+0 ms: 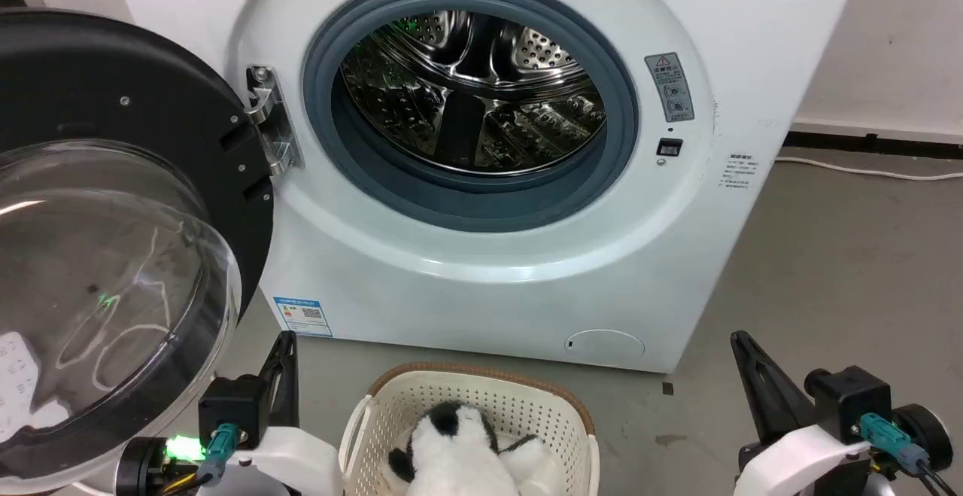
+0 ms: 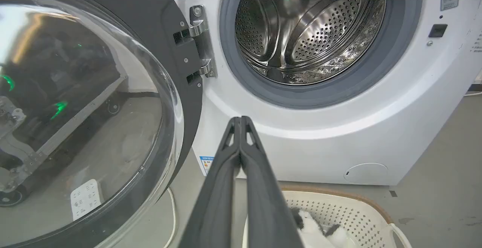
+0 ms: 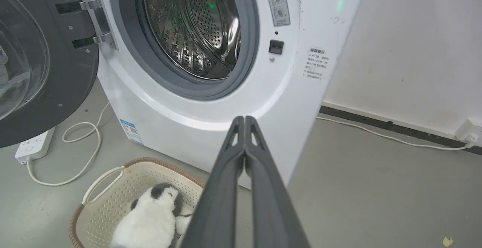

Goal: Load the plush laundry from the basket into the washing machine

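The plush laundry (image 1: 459, 457), a fluffy white toy with black patches, lies in the cream basket (image 1: 421, 398) on the floor before the washing machine (image 1: 481, 270). The washer's black-rimmed domed door (image 1: 113, 255) hangs wide open to the left, baring the steel drum (image 1: 470, 93). My left gripper (image 1: 287, 338) stands shut left of the basket, holding nothing. My right gripper (image 1: 737, 338) stands shut to the basket's right, also holding nothing. The toy (image 3: 150, 218) and basket (image 3: 109, 199) show at lower left in the right wrist view, beside the shut fingers (image 3: 244, 119). The left wrist view has shut fingers (image 2: 240, 118) over the basket (image 2: 357, 210).
A white power strip (image 3: 34, 144) and looping white cable (image 3: 83, 154) lie on the grey floor under the open door. Another cable (image 3: 391, 137) runs along the wall's base at right. Bare floor (image 1: 843, 270) spreads right of the washer.
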You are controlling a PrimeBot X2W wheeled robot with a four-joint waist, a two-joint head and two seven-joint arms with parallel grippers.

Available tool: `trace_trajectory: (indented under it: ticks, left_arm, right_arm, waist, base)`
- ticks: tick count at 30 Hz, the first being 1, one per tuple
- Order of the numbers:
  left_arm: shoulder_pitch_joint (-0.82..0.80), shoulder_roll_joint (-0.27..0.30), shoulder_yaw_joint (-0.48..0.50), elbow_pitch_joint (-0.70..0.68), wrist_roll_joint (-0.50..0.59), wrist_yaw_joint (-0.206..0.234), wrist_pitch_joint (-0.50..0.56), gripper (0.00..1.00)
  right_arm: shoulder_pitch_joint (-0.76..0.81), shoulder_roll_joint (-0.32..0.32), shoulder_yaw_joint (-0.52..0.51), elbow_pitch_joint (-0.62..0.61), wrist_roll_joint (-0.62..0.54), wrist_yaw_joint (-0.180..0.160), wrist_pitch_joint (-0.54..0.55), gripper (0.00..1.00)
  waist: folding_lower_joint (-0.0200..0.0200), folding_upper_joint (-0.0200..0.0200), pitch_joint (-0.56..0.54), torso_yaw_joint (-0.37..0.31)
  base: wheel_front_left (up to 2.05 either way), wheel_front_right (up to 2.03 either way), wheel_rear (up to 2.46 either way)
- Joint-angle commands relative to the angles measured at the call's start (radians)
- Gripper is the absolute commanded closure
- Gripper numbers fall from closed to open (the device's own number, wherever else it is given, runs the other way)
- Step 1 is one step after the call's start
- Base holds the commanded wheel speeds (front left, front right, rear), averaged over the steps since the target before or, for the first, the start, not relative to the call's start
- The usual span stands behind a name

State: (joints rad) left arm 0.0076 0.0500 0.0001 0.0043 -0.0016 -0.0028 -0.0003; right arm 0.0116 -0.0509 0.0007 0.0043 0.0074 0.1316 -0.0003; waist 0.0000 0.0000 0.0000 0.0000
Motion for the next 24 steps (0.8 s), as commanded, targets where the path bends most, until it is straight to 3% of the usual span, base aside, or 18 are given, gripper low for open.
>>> trace_trajectory:
  ticks: [1, 24]
  left_arm:
    - [-0.008, 0.000, 0.000, -0.004, 0.002, 0.003, 0.000, 1.00]
    - [-0.008, 0.000, 0.000, -0.004, 0.002, 0.003, 0.000, 1.00]
  right_arm:
    - [-0.012, 0.001, -0.001, -0.004, -0.007, -0.001, 0.000, 1.00]
    - [-0.012, 0.001, -0.001, -0.004, -0.007, -0.001, 0.000, 1.00]
  waist:
    - [0.0000, 0.0000, 0.000, 0.000]
    - [0.0000, 0.0000, 0.000, 0.000]
  base:
    - [0.00, 0.00, 0.00]
    - [0.00, 0.00, 0.00]
